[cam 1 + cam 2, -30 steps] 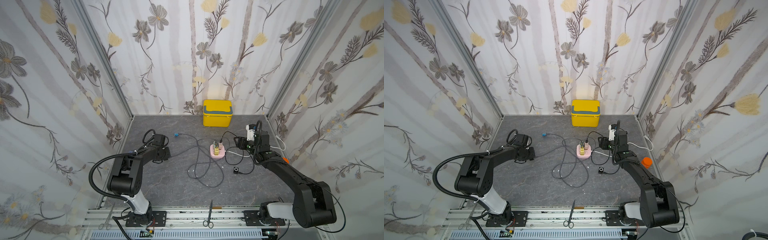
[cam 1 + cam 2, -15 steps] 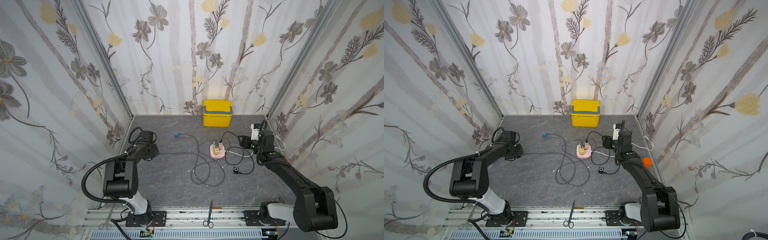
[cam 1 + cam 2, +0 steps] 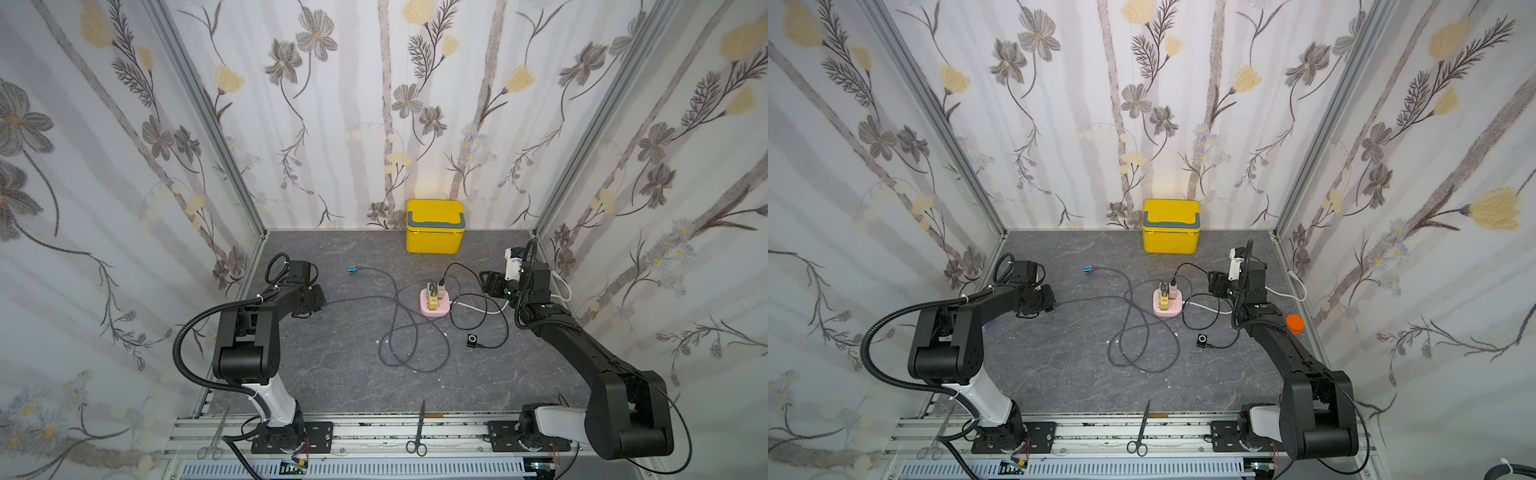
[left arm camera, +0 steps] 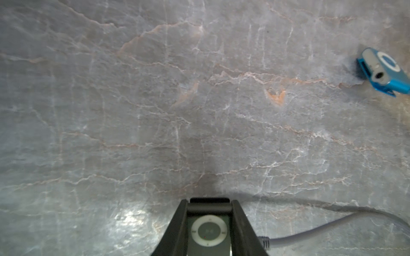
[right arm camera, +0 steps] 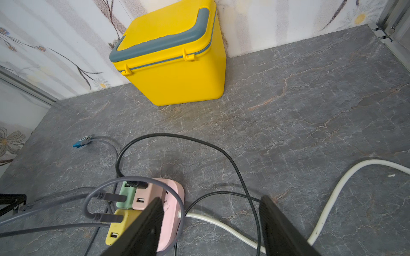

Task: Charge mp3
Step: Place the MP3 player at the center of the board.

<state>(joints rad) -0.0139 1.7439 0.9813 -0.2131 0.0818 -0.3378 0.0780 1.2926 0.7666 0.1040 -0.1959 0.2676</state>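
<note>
Pinching a grey mp3 player [image 4: 208,232] by its two edges with the left claw [image 4: 209,202], jaws drawn in narrow around it, close to the table near the left wall and well apart from the pink power strip [image 3: 444,310]. Swinging out toward that wall and easing part way back within the last second, leaving the player's grey cable [image 4: 299,236] running fairly straight toward the tangle in the middle. Judging the plug already seated in the player's side, so probably only taking up slack before setting it down to charge. Hanging the right claw [image 5: 210,199] wide open and empty near the power strip, having shifted only slightly. Counting three players: the grey one held, plus a blue player [image 3: 353,269] and a black player [image 3: 471,340] lying on the table, each cabled. Counting three adapters [image 5: 127,195] on the one strip, two grey cables, one black cable [image 5: 177,135], one white cord [image 5: 375,162], one yellow box [image 3: 434,226] and two pairs of scissors [image 3: 420,424].
</note>
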